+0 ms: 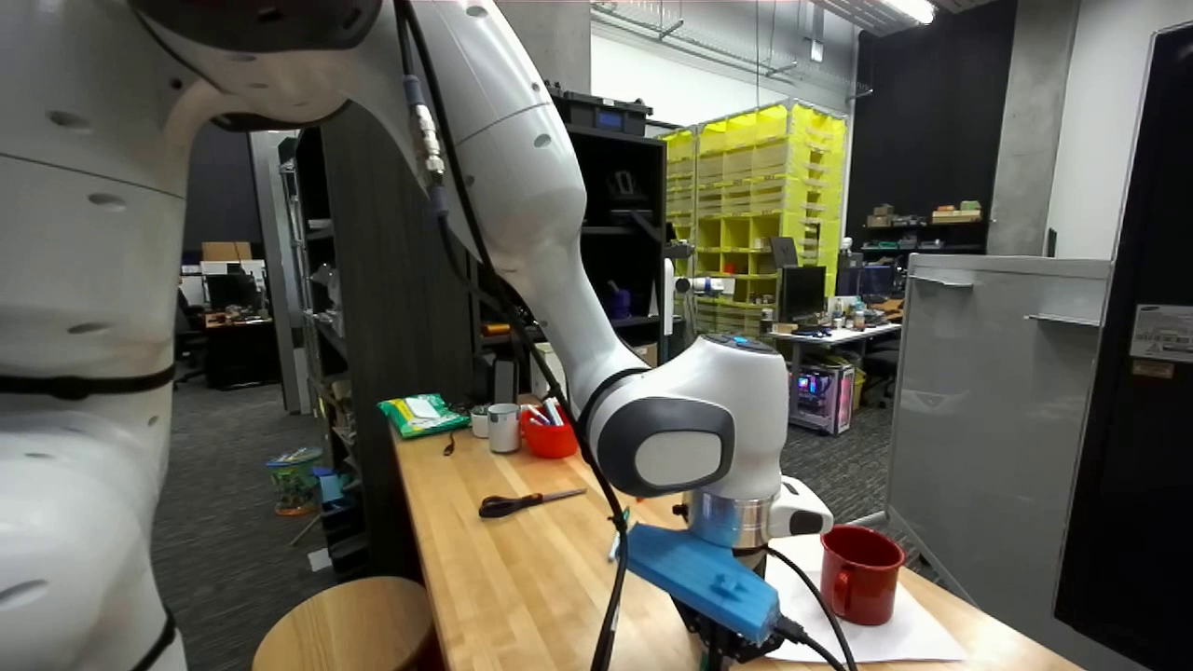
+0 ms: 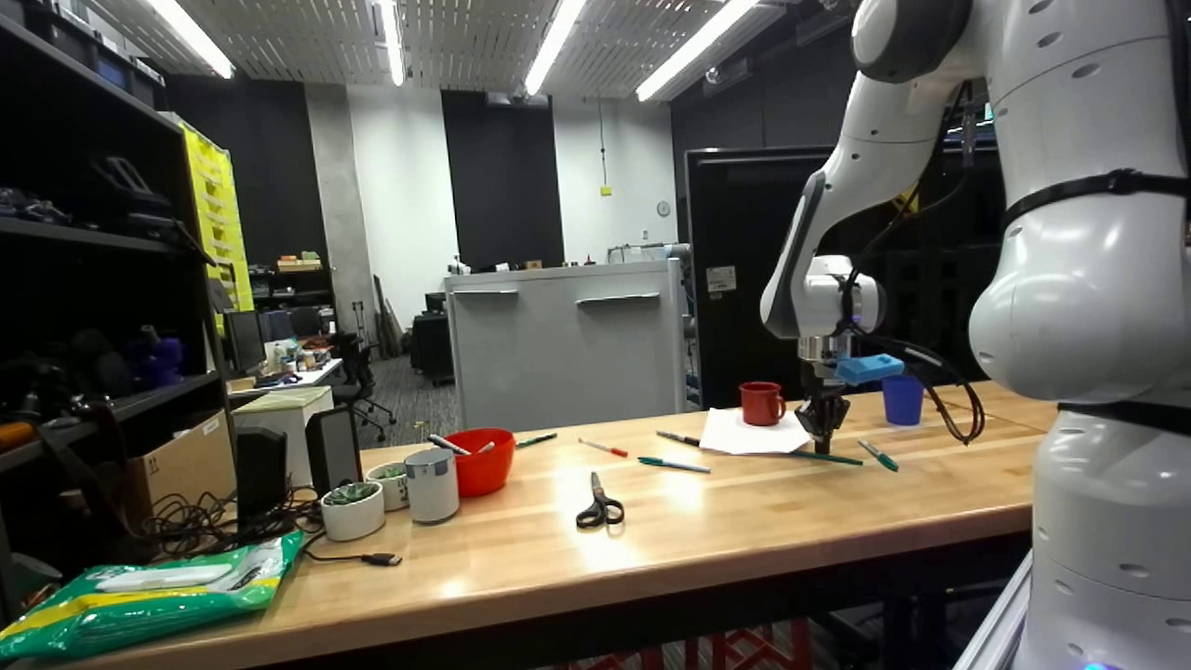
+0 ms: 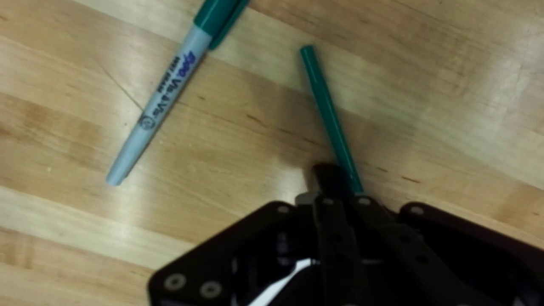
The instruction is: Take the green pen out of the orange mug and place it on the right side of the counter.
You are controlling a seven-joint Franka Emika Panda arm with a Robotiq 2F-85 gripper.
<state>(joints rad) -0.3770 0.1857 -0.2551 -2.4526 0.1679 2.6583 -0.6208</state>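
The orange mug (image 2: 484, 465) stands toward the far end of the counter (image 2: 521, 549) with pens in it. It also shows in an exterior view (image 1: 550, 438) and is out of the wrist view. A plain green pen (image 3: 327, 112) lies at counter level under my gripper (image 3: 333, 182). It shows on both sides of the fingertips in an exterior view (image 2: 847, 460). My gripper (image 2: 822, 447) points down with its fingers close together, and looks shut and empty just above the green pen. The fingertips are dark and partly hidden. In an exterior view the fingertips are hidden or cut off.
A green-capped marker (image 3: 168, 100) lies beside the pen. A darker red mug (image 2: 761, 405) stands on white paper (image 2: 726, 433) near my gripper. A blue cup (image 2: 903, 400) stands behind the arm. Scissors (image 2: 598, 507), a teal marker (image 2: 675, 465) and a white cup (image 2: 432, 484) are farther along.
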